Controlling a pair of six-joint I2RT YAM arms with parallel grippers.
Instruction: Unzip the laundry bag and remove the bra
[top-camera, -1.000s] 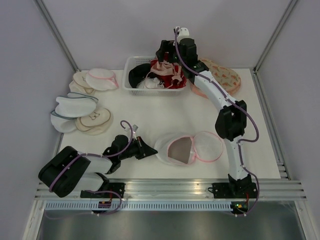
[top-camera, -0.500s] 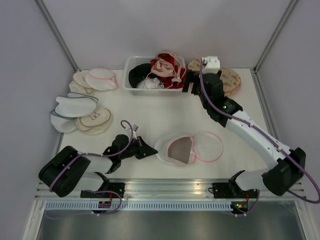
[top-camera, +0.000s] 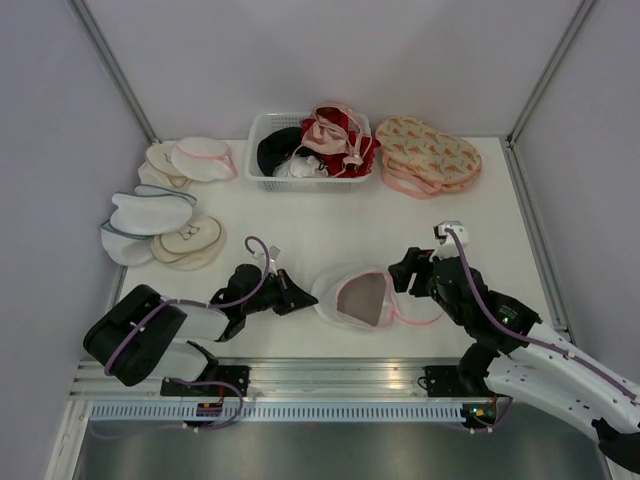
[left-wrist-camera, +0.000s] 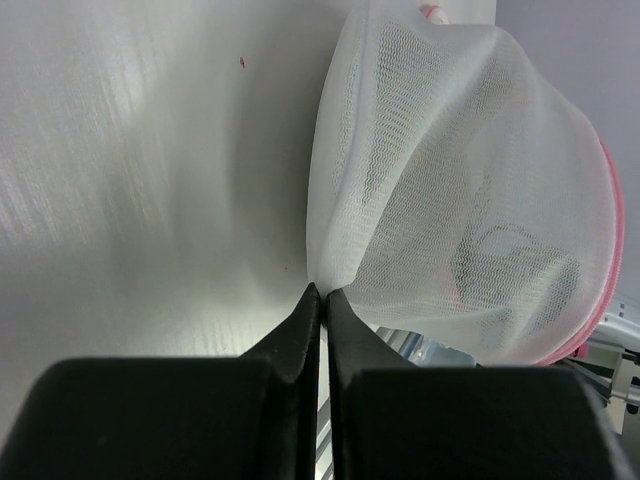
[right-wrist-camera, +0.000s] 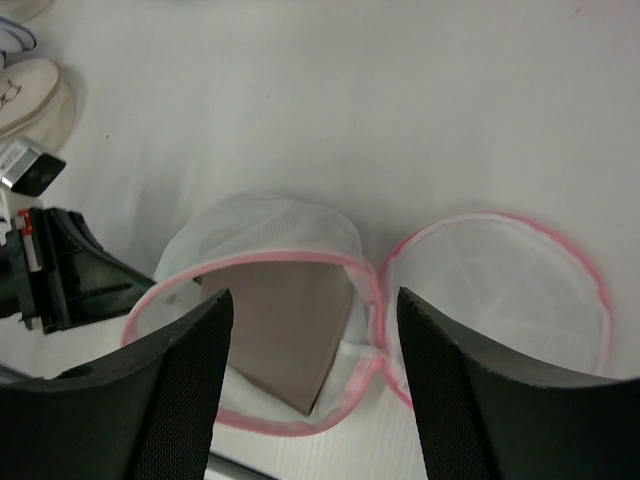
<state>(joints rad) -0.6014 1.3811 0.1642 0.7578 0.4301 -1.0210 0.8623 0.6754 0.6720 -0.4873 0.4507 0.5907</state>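
The laundry bag (top-camera: 350, 300) lies unzipped at the front of the table, a white mesh dome with pink trim, its round flap (top-camera: 420, 293) folded out to the right. A taupe-brown piece (right-wrist-camera: 285, 320) shows inside the opening; I cannot tell what it is. My left gripper (top-camera: 303, 300) lies low on the table, shut on the mesh at the bag's left edge (left-wrist-camera: 322, 288). My right gripper (top-camera: 402, 272) is open and empty, just above the bag, its fingers (right-wrist-camera: 175, 400) straddling the opening and the hinge (right-wrist-camera: 365, 350).
A white basket (top-camera: 262, 178) at the back holds several bras, red, pink, black and white. Floral beige pouches (top-camera: 428, 150) lie to its right. White and cream pouches (top-camera: 160, 225) are stacked at the left. The table's front edge is close below the bag.
My right arm has swung from the basket at the back down to the front and now hovers over the open bag. The left gripper has kept its hold on the mesh.
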